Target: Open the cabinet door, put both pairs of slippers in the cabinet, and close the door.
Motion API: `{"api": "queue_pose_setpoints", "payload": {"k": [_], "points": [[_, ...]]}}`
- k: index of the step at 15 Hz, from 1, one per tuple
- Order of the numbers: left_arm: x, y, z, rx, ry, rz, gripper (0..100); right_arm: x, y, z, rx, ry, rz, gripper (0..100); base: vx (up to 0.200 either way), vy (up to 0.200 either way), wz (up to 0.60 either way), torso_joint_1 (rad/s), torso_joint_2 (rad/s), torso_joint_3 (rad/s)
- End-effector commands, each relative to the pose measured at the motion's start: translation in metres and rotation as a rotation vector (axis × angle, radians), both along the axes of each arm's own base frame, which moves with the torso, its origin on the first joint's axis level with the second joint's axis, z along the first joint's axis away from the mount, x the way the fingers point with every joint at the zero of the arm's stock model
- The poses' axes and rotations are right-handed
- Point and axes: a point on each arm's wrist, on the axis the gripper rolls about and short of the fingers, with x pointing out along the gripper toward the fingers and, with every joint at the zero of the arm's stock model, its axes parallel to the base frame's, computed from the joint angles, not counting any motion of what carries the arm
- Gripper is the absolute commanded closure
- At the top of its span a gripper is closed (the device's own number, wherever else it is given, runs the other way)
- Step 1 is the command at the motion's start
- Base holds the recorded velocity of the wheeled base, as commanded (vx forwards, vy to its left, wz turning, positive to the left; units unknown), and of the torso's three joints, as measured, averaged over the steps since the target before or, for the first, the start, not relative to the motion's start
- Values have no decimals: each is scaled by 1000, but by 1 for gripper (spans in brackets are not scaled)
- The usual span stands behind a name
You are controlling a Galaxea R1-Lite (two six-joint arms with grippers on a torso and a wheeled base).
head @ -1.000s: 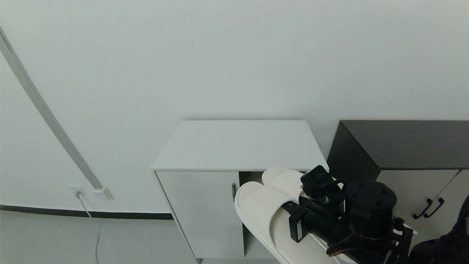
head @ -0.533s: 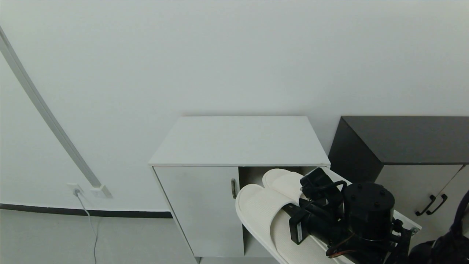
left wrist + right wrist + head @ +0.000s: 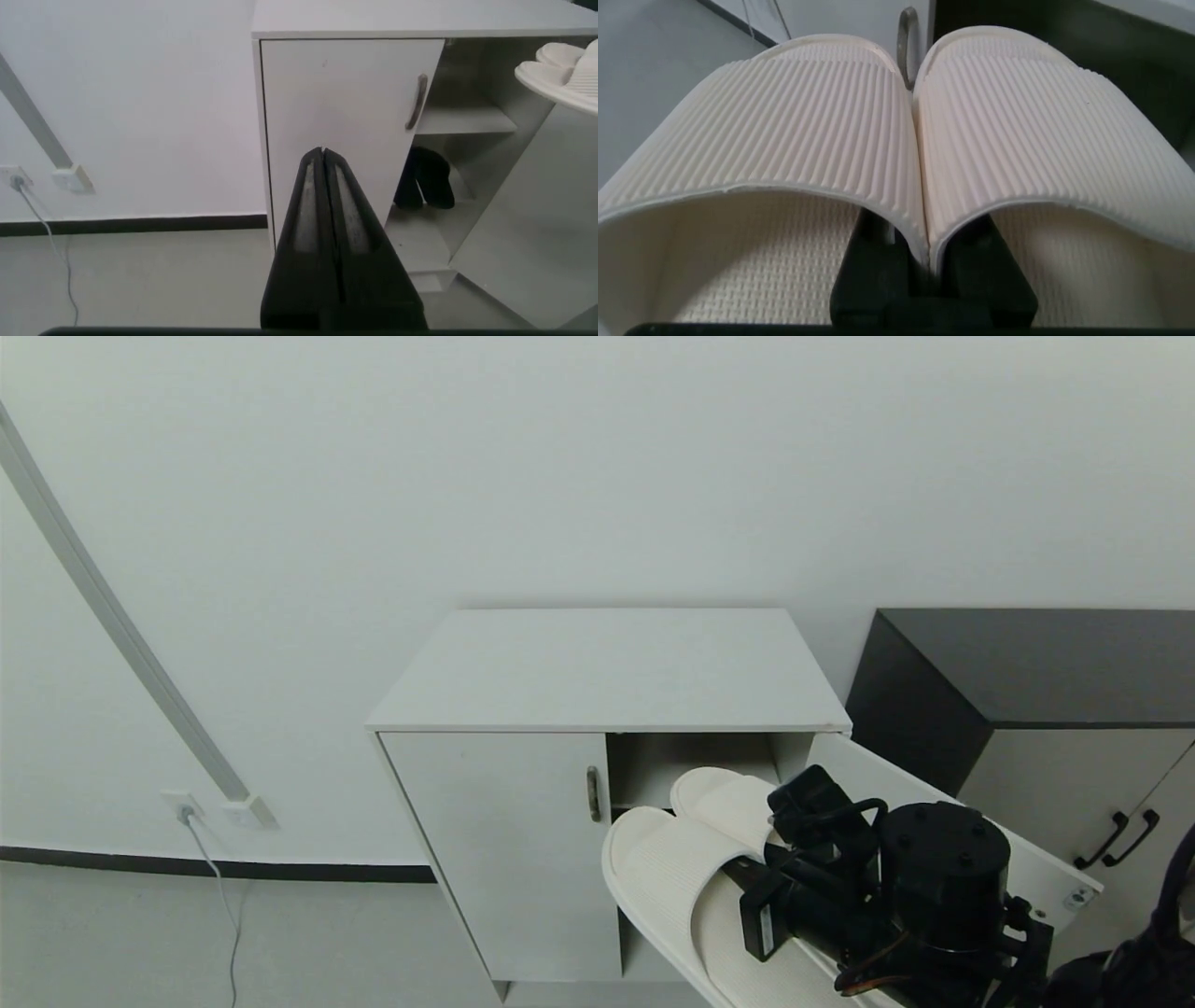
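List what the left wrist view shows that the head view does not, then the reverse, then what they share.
Left wrist view: the left gripper, shut and empty, facing the cabinet, and what look like dark slippers on a lower shelf inside. Head view: the right gripper clamped on the white slippers, and a black cabinet to the right. Both: the white cabinet, its left door closed, its right door open, the white slippers at the opening, and a wall socket.
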Motion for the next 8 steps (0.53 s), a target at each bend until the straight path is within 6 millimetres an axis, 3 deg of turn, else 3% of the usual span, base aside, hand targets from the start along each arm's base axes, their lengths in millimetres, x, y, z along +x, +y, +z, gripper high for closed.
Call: {"api": "queue_pose_setpoints", "payload": {"k": [1, 8], "points": [[0, 0, 0, 0, 1, 0, 100, 1, -1, 0, 1, -1, -3, 100, 0, 0, 0, -188, 447, 256], [0, 0, 0, -2, 1, 0, 100, 0, -1, -3, -6, 0, -1, 100, 0, 0, 0, -224, 540, 314]]}}
